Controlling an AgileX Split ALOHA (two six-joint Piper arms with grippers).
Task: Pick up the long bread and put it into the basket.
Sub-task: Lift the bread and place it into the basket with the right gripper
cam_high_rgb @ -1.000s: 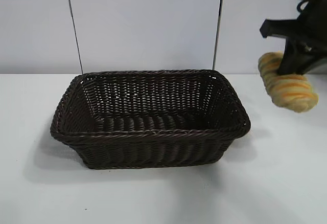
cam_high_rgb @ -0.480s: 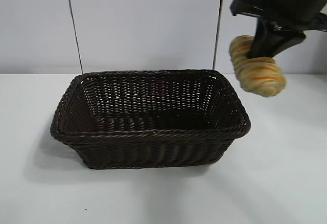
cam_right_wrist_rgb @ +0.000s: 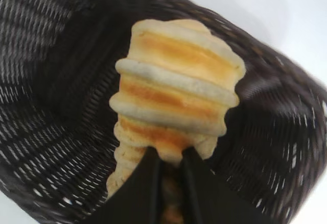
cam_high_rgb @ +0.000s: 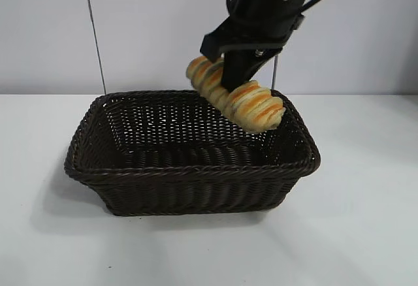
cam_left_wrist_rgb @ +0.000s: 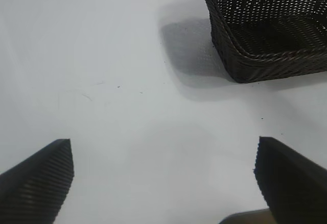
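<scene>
The long bread [cam_high_rgb: 255, 106], a ridged golden loaf with orange stripes, hangs tilted above the back right part of the basket [cam_high_rgb: 189, 172]. My right gripper [cam_high_rgb: 234, 82] is shut on the loaf's middle, and the loaf sticks out on both sides of its fingers. In the right wrist view the long bread [cam_right_wrist_rgb: 176, 86] fills the middle above the basket [cam_right_wrist_rgb: 56, 106], pinched by the right gripper [cam_right_wrist_rgb: 170, 155]. The left gripper [cam_left_wrist_rgb: 163, 155] is open over bare table, away from the basket [cam_left_wrist_rgb: 255, 60].
The dark wicker basket stands on a white table [cam_high_rgb: 366, 221] in front of a pale wall [cam_high_rgb: 163, 31]. Nothing lies inside it. Bare table runs to its left, right and front.
The right arm has swung left with the bread, from beyond the basket's right end to above its back right part. The left gripper has not changed.
</scene>
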